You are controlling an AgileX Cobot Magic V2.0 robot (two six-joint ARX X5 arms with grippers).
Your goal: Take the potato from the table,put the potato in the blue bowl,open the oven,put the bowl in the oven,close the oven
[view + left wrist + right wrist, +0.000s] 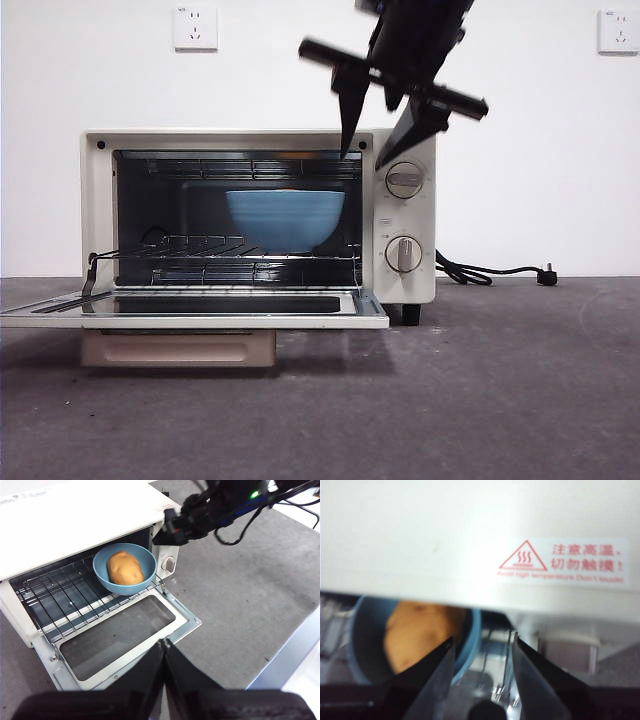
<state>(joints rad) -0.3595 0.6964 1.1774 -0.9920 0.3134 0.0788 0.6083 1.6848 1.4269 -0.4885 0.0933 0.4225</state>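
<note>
While its jaws stand parted and empty, the right gripper (pixel 378 155) hangs at the oven's (pixel 100 200) upper front edge, at about one o'clock from the blue bowl (pixel 285 218). That bowl sits on the wire rack (pixel 55 592) inside, toward the knob side, with the potato (pixel 125 568) in it. Below, the door (pixel 200 310) lies fully down, flat over the table (pixel 480 400). High above the door, the left gripper (pixel 164 647) hovers with jaws closed on nothing.

Front camera sits low, facing the open oven (pixel 258 225); both wrist cameras look down, sharing its bowl (pixel 124 569).
</note>
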